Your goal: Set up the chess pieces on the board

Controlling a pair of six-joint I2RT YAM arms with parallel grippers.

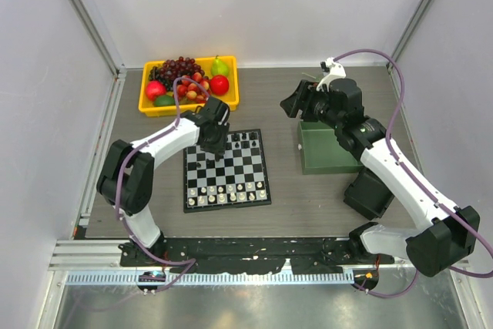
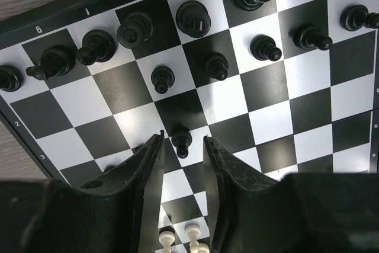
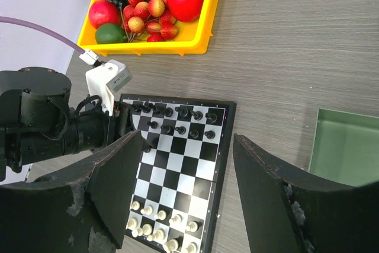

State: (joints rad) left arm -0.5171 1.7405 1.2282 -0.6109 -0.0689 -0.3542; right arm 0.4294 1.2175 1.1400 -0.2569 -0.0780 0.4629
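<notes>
- Board (image 1: 231, 167) lies flat mid-table in the top cam, between the two arms. White pieces (image 1: 227, 193) fill its two near rows. Black pieces (image 1: 245, 141) crowd the far edge.
- Same cam: left pincer (image 1: 214, 144) hangs over the board's far-left part, among the black pcs. Right pincer (image 1: 296, 103) is well apart, above the far end of the green tray (image 1: 327, 156), right of the board. Yellow fruit tray (image 1: 185, 111) sits beyond the board's far-left corner.
- Left wrist cam: left pincer (image 2: 183, 139) is narrow but not clamped. Its fingers (image 2: 151, 170) stand either side of one black pawn (image 2: 180, 144), w/ a thin gap each side.
- That pawn is upright, nearer the wrist than most of the other black pcs, which stand twd the lettered edge. A few white pcs show low between the fingers.
- Right wrist cam: right pincer (image 3: 188, 140) is wide, nothing between its fingers, high over the table. The board shows below in the gap, green tray to the right, fruit tray beyond.
</notes>
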